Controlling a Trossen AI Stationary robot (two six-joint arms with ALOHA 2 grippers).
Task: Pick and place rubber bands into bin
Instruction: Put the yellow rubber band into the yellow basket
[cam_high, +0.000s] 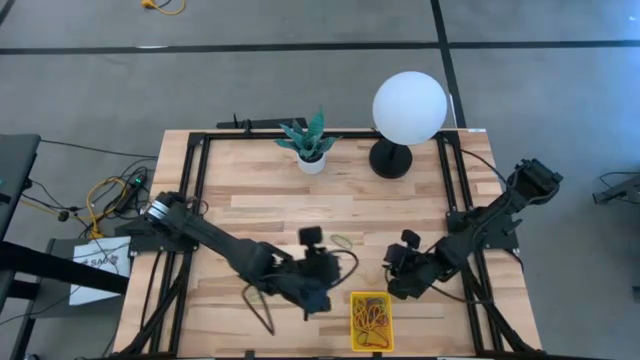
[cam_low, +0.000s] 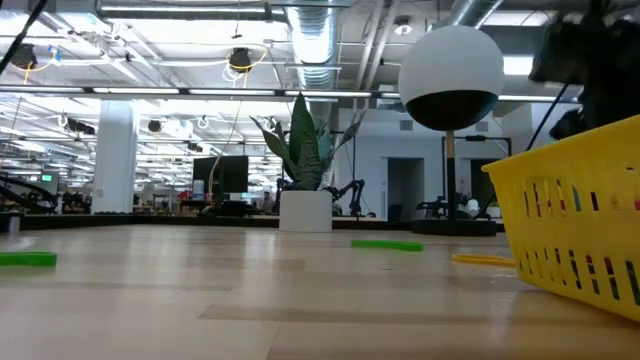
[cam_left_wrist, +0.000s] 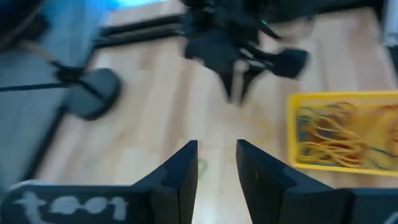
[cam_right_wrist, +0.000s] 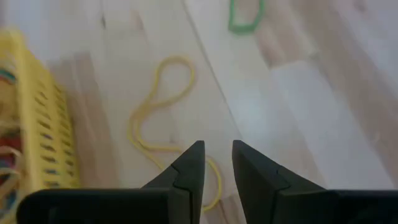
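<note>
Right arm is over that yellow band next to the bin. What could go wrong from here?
The yellow rubber band lies flat and twisted on the table, so the right gripper, its fingers only narrowly apart, may scrape wood or pinch just one strand. The band also sits close to the bin, so a descent could nudge its wall. The left gripper is also near the bin, so the arms could crowd each other.

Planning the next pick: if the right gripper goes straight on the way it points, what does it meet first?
Probably the yellow rubber band on the table just ahead of the right gripper; the green band lies farther on. Depth is unclear.
</note>
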